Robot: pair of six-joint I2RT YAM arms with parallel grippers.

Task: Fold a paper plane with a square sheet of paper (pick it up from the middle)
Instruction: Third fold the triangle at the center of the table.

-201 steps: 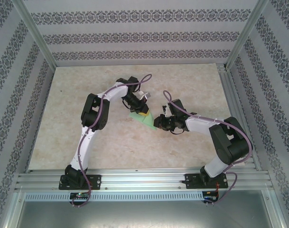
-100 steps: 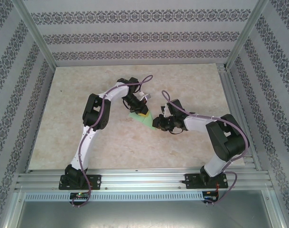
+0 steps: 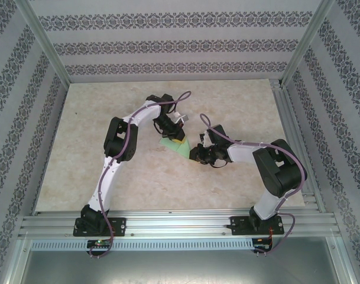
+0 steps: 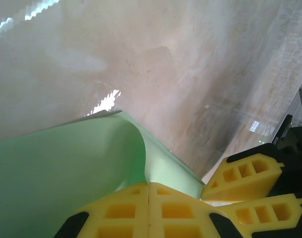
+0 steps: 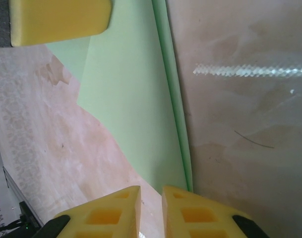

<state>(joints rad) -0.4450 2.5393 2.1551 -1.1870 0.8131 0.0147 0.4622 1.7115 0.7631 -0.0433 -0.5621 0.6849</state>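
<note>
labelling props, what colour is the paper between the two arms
The paper is plain light green; the right wrist view shows it best.

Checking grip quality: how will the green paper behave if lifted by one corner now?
Likely floppy: the paper curls up beside the left gripper. Probably light and easily creased, judging by its thin layered edge. It may slide on the glossy table.

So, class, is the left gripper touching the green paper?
Touching: the left wrist view shows the paper curling up into the shut left gripper.
</note>
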